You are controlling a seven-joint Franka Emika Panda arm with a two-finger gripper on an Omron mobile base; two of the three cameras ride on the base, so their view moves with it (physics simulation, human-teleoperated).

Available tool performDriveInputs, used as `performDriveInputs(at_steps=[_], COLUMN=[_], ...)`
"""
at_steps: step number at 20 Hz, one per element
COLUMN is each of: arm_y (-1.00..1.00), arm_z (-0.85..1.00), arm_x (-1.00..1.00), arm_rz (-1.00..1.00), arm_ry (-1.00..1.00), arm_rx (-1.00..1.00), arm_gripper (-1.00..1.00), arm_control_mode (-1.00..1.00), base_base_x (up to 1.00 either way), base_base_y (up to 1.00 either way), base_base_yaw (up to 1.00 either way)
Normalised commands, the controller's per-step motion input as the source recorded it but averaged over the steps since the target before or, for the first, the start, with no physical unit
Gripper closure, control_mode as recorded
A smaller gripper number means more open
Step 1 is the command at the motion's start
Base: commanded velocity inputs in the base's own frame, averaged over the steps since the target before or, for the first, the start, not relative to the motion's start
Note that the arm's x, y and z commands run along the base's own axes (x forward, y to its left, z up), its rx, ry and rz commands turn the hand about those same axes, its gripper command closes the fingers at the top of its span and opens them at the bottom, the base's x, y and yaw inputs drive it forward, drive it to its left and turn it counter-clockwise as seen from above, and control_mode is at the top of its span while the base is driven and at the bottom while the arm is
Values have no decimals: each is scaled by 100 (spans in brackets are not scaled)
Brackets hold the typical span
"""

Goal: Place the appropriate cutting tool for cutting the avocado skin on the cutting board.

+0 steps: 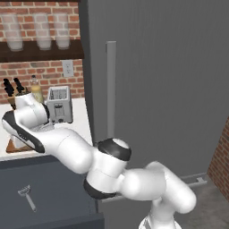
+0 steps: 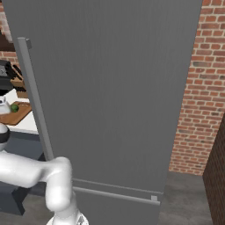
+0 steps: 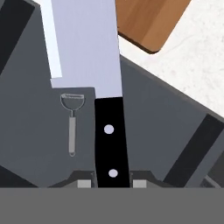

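In the hand view my gripper (image 3: 112, 183) is shut on the black, two-rivet handle of the knife (image 3: 108, 131). Its silver blade points away from the hand towards the top of that view. A corner of the brown wooden cutting board (image 3: 148, 22) lies just right of the blade, on the white counter (image 3: 197, 65). In the right base view the cutting board (image 2: 19, 115) sits on the counter at the far left, with the small dark green avocado (image 2: 14, 107) on it. In the left base view my arm reaches left over the counter edge, covering most of the cutting board (image 1: 18, 147).
A silver Y-shaped peeler (image 3: 72, 122) lies on the dark grey surface below the knife, also the peeler (image 1: 27, 196) in the left base view. A toaster (image 1: 59, 105) and a knife block (image 1: 11, 91) stand at the counter's back. The tall grey fridge (image 1: 156, 89) stands right of the counter.
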Motion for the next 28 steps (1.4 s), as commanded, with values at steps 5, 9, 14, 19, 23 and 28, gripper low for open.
performDriveInputs(at_steps=[5, 9, 14, 19, 23, 28], arm_y=[33, 14, 0, 0, 3, 5], arm_z=[-11, -38, -54, -45, -16, -2], arm_x=[44, 21, 25, 42, 34, 17], arm_rz=[0, 0, 0, 0, 0, 0], arm_ry=[0, 0, 0, 0, 0, -5], arm_rx=[-12, -11, -5, 0, 0, -1], arm_gripper=[100, 100, 100, 100, 100, -100], arm_control_mode=[-100, -100, -100, -100, -100, -100], base_base_x=[0, 0, 0, 0, 0, 0], base_base_y=[0, 0, 0, 0, 0, 0], base_base_yaw=[0, 0, 0, 0, 0, 0])
